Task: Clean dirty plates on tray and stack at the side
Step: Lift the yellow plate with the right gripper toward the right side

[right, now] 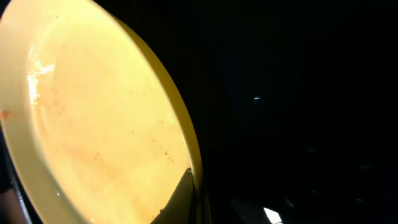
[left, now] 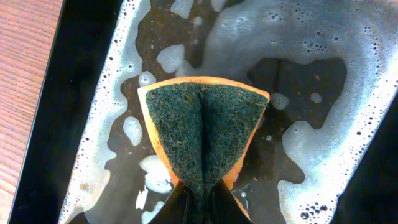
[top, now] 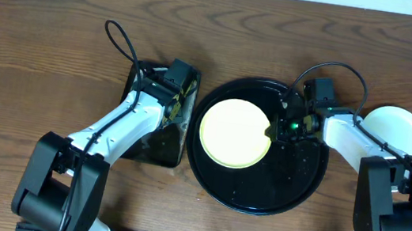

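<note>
A pale yellow plate point(top: 234, 132) lies on the left half of the large round black tray point(top: 291, 195). My right gripper point(top: 274, 129) is shut on the plate's right rim; in the right wrist view one finger point(right: 181, 200) lies over the rim of the yellow plate point(right: 93, 118), which has faint orange specks. A pale mint-white plate point(top: 399, 129) sits on the table to the right of the tray. My left gripper point(top: 177, 105) is shut on a green-and-yellow sponge point(left: 203, 127) and holds it over the soapy water of the black pan point(left: 74, 112).
The rectangular black pan point(top: 160, 148) sits left of the tray, with foam and water in it. Black cables loop behind both arms. The wooden table point(top: 33, 37) extends to the left and back.
</note>
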